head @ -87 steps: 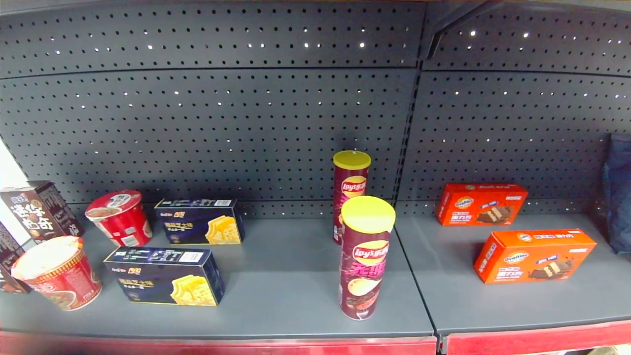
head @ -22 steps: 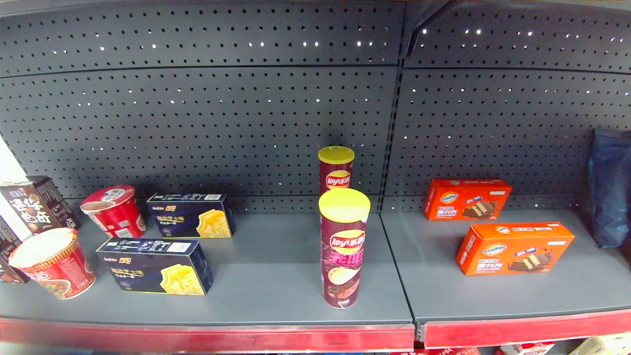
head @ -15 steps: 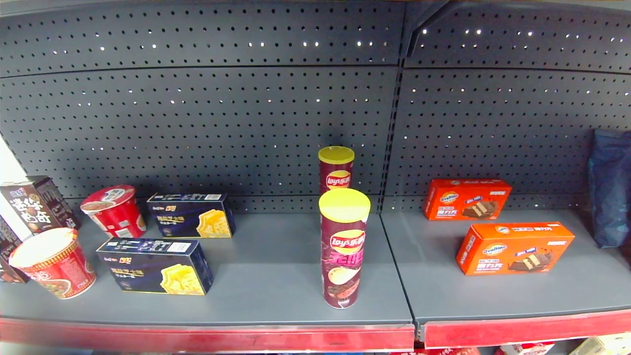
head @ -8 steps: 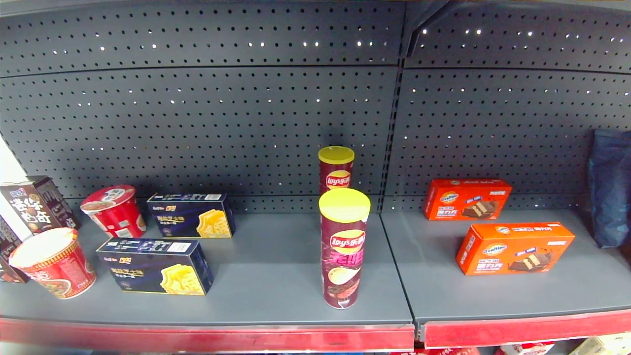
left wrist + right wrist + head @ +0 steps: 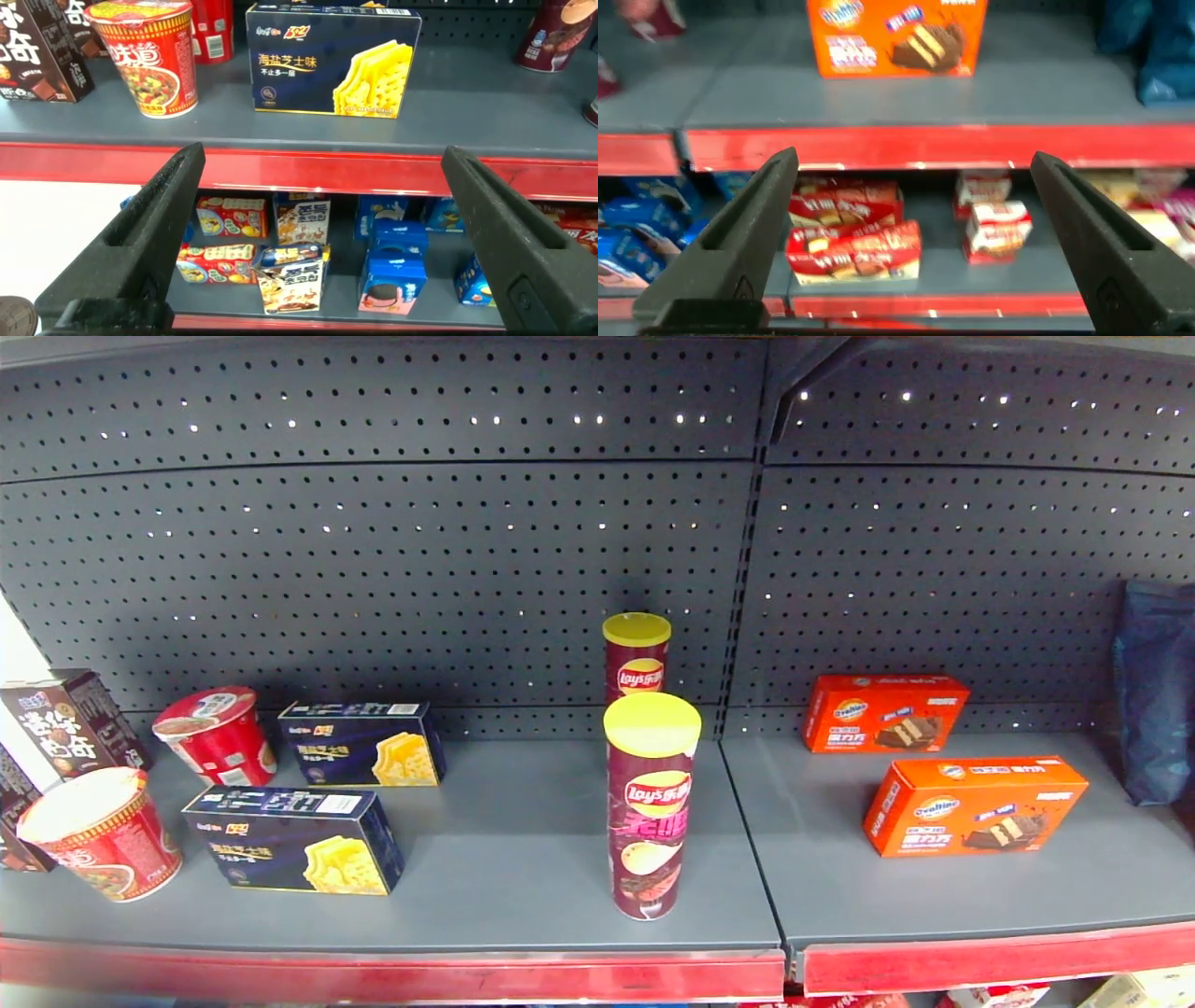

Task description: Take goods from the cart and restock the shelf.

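Maroon front chip can [image 5: 652, 807], yellow-lidded, stood upright near the front of the grey shelf [image 5: 523, 868], with a rear chip can [image 5: 636, 658] straight behind it by the pegboard. Over the last second and a half neither had shifted. Nor had the navy cracker boxes [image 5: 294, 840] and red noodle cups [image 5: 98, 831] to the left, or the orange boxes [image 5: 974, 805] to the right. The left gripper [image 5: 322, 154] and right gripper [image 5: 913, 161] hung level with the shelf's red front edge [image 5: 392, 978], each with its jaws spread wide and nothing between them. By my judgement, no item was on its way in, and the next one had yet to be fetched from the cart. Against the oldest frame the whole picture had slid: every item sat a little smaller and further left, and a strip of lower-shelf stock [image 5: 1004, 994] showed beneath the red edge. That was the camera drawing back, not the goods moving.
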Robot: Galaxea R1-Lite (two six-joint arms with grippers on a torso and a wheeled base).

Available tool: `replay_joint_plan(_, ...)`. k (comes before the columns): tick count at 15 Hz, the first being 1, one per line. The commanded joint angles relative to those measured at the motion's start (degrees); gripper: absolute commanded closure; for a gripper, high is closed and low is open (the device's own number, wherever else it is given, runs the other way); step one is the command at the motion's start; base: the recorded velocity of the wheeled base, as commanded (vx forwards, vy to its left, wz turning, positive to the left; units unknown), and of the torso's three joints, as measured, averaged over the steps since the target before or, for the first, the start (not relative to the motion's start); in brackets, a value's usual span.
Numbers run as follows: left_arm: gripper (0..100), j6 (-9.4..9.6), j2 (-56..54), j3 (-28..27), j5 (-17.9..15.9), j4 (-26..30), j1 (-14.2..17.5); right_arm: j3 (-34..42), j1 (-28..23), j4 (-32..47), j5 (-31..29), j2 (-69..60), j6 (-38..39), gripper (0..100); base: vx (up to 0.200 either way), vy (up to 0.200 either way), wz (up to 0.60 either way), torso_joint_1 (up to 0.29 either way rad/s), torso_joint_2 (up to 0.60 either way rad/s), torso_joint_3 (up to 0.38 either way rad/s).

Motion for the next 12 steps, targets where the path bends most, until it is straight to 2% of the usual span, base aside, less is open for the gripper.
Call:
replay_joint_plan(1,0,0.01,0.0,0.0,0.0,0.0,0.0,0.0,0.9,0.0,0.0,-2.2,0.0,0,0.0,0.0,0.0,0.0,0.0,0.0)
replay_joint_plan(12,0,0.01,0.0,0.0,-0.1,0.0,0.0,0.0,0.8,0.0,0.2,-2.2,-0.1,0,0.0,0.0,0.0,0.0,0.0,0.0)
